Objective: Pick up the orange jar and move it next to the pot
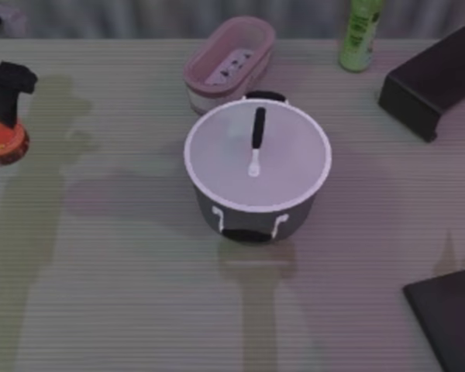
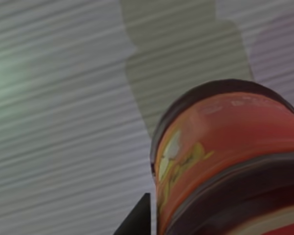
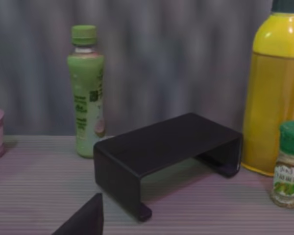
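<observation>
At the far left edge of the table my left gripper (image 1: 6,87) is shut on the orange jar (image 1: 1,139), gripping it from above. In the left wrist view the orange jar (image 2: 220,161) fills the lower right of the frame close up, with its orange label and dark bands, and one black fingertip (image 2: 137,221) lies against its side. The pot (image 1: 256,167), dark grey with a pale lid, white rim and black bar handle, stands in the middle of the table, well to the right of the jar. My right arm (image 1: 449,318) is parked at the front right corner.
A pinkish oval container (image 1: 229,62) sits just behind the pot. A green bottle (image 1: 362,35) stands at the back, and a black stand (image 1: 434,81) at the back right. The right wrist view also shows a yellow bottle (image 3: 277,93) and a small green-lidded jar (image 3: 290,164).
</observation>
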Available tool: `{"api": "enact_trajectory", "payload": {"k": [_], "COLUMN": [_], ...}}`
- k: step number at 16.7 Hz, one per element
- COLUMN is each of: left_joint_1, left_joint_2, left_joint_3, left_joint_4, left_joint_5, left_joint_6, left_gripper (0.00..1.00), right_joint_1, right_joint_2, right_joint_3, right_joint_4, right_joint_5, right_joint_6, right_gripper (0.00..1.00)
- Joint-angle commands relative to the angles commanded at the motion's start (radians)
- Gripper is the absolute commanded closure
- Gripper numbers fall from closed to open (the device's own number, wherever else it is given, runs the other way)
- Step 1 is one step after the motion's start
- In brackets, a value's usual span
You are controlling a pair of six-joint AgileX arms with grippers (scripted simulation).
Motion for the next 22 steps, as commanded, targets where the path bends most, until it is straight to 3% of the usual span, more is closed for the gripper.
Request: {"api": "enact_trajectory", "payload": {"k": [5, 14, 22], "left_joint_1": [-0.058, -0.302, -0.33], "left_joint_2": [0.013, 0.053, 0.052], "left_joint_3": [-0.018, -0.103, -0.116], "left_joint_4": [0.027, 0.146, 0.166], "left_joint_5": [-0.017, -0.08, -0.087], "left_joint_6": [-0.109, -0.602, -0.655], "left_gripper": [1.0, 1.0, 1.0], "right_joint_1": [0.0, 0.0, 0.0], "right_joint_2": [0.0, 0.0, 0.0], "right_joint_3": [0.0, 0.0, 0.0], "right_joint_4": [0.0, 0.0, 0.0], "right_joint_5": [0.0, 0.0, 0.0], "right_joint_6": [0.0, 0.0, 0.0], "right_gripper": [0.0, 0.0, 0.0]}}
